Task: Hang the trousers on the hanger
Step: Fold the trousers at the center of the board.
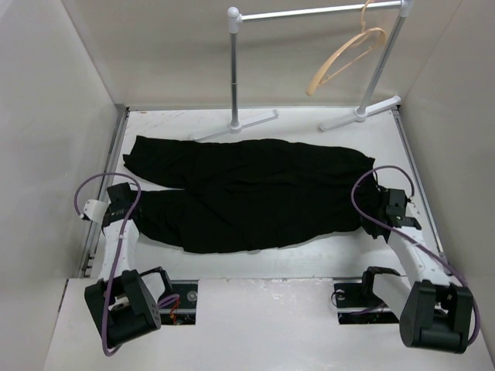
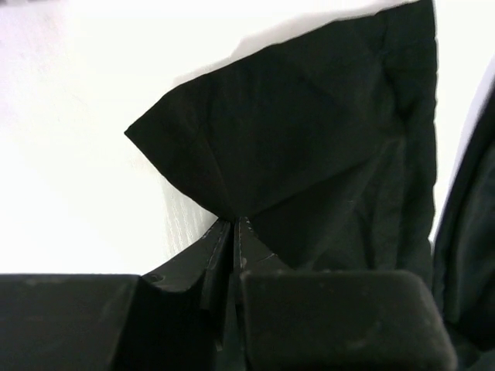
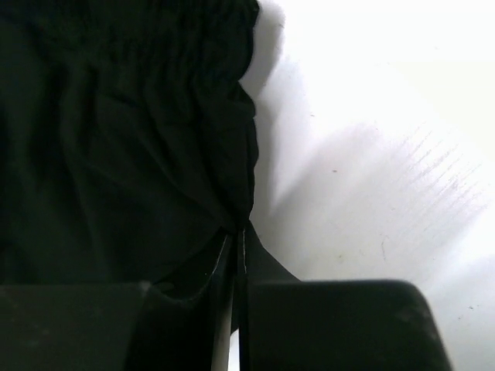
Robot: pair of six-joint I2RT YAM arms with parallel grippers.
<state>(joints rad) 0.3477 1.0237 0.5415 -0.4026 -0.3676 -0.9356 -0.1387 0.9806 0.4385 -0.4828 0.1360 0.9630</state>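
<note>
- The black trousers [image 1: 247,197] lie spread flat across the white desk [image 1: 309,259], legs pointing to my left side and the gathered waistband to my right
- The two legs lie side by side, the far one reaching a little further left than the near one
- My left claw [image 1: 128,205] sits at the end of the near leg; on its wrist camera I see the fingers pressed together with a corner of the hem nipped between the tips, the cloth fanning out from that pinch
- My right claw [image 1: 375,209] sits at the waistband end; on its wrist camera the fingers are closed tight against each other on the edge of the puckered waistband, with bare desk just to the right of the pinch
- Both claws are low at desk level, one at each end of the garment
- The hanger [image 1: 348,52] hangs by its hook from the white rail [image 1: 309,11] at the back right, tilted so that one arm points down and to the left
- The hanger is well apart from the trousers and from both claws, and nothing is draped on it
- The far edge of the trousers lies near the feet of the rail stand
</note>
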